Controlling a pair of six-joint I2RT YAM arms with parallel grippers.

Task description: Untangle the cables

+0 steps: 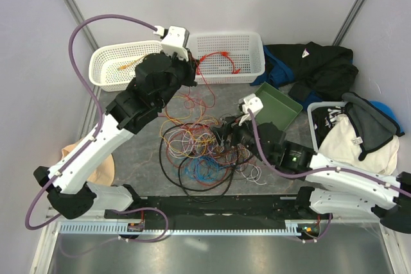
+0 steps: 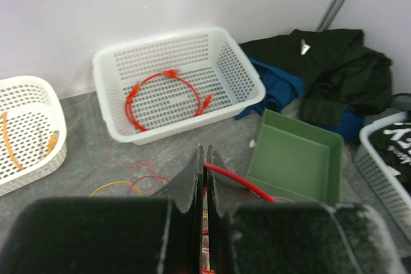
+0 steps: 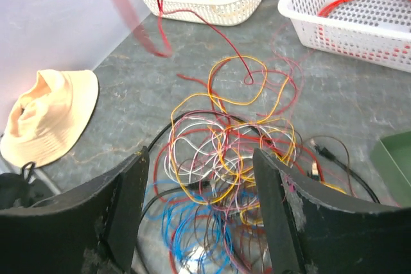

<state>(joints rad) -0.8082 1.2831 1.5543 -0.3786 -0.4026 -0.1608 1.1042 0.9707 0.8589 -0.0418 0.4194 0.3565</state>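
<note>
The cables (image 1: 199,149) lie in a loose tangle of red, orange, yellow, blue and white wires with a thicker black loop, at the middle of the table. My left gripper (image 1: 191,63) is raised near the baskets and shut on a red cable (image 2: 241,179), which hangs down to the tangle. Its jaws (image 2: 207,166) are closed with the red cable pinched between them. My right gripper (image 1: 222,138) is open just above the tangle (image 3: 231,152), with its fingers (image 3: 138,190) wide apart on either side and holding nothing.
A white basket (image 1: 106,56) with an orange cable stands at the back left. A second white basket (image 1: 257,46) holds a coiled red cable. A green tray (image 1: 276,104), dark clothes (image 1: 321,62) and a basket of clothing (image 1: 347,133) are on the right. A beige hat (image 3: 45,117) lies on the left.
</note>
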